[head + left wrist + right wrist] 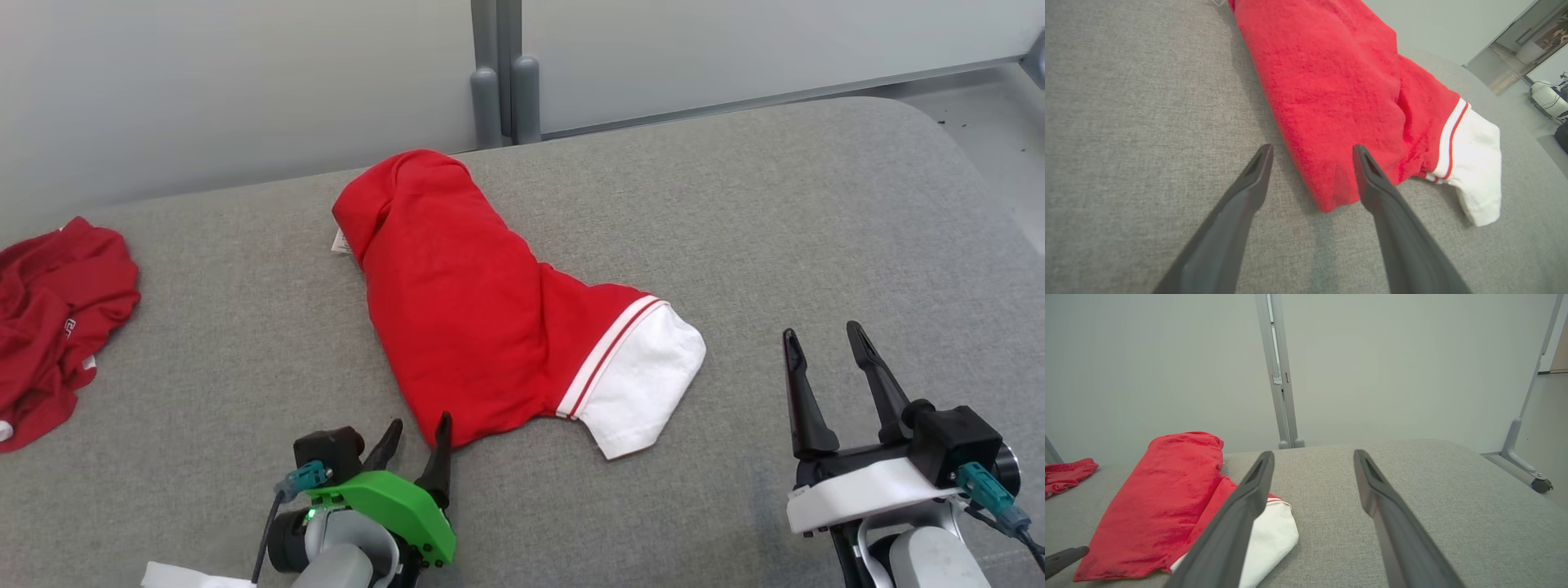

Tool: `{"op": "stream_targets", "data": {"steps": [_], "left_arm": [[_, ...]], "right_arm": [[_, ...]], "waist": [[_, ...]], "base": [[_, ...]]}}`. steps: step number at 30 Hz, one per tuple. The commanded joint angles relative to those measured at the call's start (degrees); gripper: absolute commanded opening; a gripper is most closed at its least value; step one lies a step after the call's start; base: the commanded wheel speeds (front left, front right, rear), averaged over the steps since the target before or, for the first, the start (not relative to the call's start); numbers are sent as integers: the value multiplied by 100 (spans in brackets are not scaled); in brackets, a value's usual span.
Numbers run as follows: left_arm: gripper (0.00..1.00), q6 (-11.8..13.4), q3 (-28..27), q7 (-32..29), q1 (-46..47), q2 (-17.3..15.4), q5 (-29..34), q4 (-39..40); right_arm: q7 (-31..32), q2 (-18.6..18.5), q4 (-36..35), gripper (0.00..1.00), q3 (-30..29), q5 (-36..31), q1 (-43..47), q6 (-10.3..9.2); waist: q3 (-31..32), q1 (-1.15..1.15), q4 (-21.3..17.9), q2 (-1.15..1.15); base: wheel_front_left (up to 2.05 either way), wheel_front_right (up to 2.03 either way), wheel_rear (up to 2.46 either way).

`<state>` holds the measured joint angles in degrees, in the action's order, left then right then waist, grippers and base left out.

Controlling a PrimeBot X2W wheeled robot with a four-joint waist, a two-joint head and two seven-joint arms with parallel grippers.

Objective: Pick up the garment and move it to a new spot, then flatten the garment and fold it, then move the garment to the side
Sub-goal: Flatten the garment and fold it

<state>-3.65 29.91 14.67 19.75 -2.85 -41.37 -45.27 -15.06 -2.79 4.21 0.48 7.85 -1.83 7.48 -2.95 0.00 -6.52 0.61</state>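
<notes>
The garment is a red top with a white, red-striped sleeve end, lying folded in a long bundle on the grey table. In the left wrist view the garment runs away from the fingers, its near corner between them. My left gripper is open at that near corner, its right finger over the cloth edge, nothing gripped. My right gripper stands open over bare table to the right of the white sleeve. From the right wrist the garment lies to the left of the open right gripper.
A second red garment lies crumpled at the table's left edge. Grey partition posts stand behind the table's far edge. The table's rounded right corner drops to the floor. A tip of the left gripper's finger shows in the right wrist view.
</notes>
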Motion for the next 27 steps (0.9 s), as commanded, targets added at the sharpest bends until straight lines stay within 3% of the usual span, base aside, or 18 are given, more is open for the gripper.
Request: {"op": "stream_targets", "data": {"steps": [1,10,11,13,14,20,27], "left_arm": [[100,96,95,1,54,-16,-200,-90],[100,275,435,55,408,-15,-714,-465],[78,284,460,50,434,-15,-742,-495],[13,293,478,54,491,-14,-793,-503],[0,316,442,56,539,-14,-779,-458],[0,450,109,52,583,-14,-524,-71],[0,518,-75,53,1042,-13,352,494]], "right_arm": [[-20,-19,11,100,24,-35,3,3],[-20,-19,-2,100,14,-46,-93,3],[-20,-19,-4,100,8,-47,-91,3],[-20,-19,-4,100,-3,-48,-92,3],[-20,-19,-8,100,-8,-47,-98,3],[-20,-19,-20,100,-20,-35,-80,3],[-20,-19,-34,100,-25,-24,-75,3]], "waist": [[-18,0,-91,-61],[-117,0,-281,-61],[-120,0,-291,-61],[-125,0,-305,-61],[-130,0,-308,-61],[-131,0,-322,-61],[-148,0,-362,-61]], "base": [[0,0,0],[0,0,0],[0,0,0],[0,0,0],[0,0,0],[0,0,0],[0,0,0]]}}
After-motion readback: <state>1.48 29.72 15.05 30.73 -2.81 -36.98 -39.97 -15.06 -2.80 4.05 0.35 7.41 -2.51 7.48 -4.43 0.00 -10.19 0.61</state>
